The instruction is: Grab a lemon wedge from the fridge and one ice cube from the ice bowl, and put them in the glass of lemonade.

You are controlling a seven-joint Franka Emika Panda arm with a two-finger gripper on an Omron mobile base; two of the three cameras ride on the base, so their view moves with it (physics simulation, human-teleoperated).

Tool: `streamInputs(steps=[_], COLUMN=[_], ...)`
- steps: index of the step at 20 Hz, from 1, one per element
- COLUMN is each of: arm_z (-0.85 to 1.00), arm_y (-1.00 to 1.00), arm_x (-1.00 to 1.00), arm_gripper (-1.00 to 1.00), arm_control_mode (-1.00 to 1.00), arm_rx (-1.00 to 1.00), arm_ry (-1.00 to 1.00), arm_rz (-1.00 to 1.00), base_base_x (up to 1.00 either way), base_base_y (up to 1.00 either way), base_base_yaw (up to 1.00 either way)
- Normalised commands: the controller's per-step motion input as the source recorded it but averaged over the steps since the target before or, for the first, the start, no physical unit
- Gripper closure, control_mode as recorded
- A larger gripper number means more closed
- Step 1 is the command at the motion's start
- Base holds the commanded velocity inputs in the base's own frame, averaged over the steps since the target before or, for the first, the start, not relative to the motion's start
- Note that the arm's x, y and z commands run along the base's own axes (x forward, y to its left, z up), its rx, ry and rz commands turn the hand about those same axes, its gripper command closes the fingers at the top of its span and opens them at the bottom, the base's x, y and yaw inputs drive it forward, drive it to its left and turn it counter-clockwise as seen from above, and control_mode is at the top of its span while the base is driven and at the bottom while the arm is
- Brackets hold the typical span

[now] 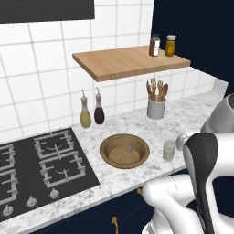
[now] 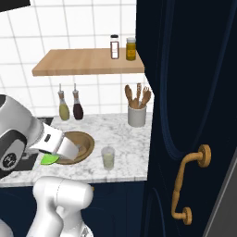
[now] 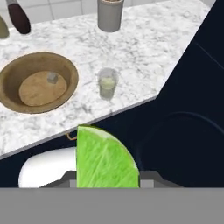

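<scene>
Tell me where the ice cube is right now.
The ice cube lies inside the ice bowl on the marble counter, between the stove and the glass of lemonade.

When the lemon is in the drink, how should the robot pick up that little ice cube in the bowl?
The ice cube sits alone on the flat floor of the ice bowl, away from the raised wall. So the hand, now carrying the lemon wedge, should probably come straight down from above and pinch two opposite flat sides. A sideways approach would likely bump the wall.
</scene>
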Motion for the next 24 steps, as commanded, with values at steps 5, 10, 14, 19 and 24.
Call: streamInputs(steps=[5,10,14,19,24], arm_z=[-0.34,-0.12,-0.17,-0.65,-0.57], arm_y=[-0.26,-0.40,-0.12,-0.04,0.00], arm_x=[1.00,1.00,0.90,0.27,0.14], arm_gripper=[1.00,1.00,1.00,1.00,1.00], arm_control_mode=[-1.00,-1.00,-1.00,-1.00,-1.00], arm_rx=[0.05,0.04,0.01,0.00,0.00], arm_ry=[0.16,0.07,0.06,0.19,0.07], arm_rz=[0.01,0.02,0.01,0.05,0.00], base_base_x=[0.00,0.00,0.00,0.00,0.00], base_base_y=[0.00,0.00,0.00,0.00,0.00], base_base_yaw=[0.00,0.00,0.00,0.00,0.00])
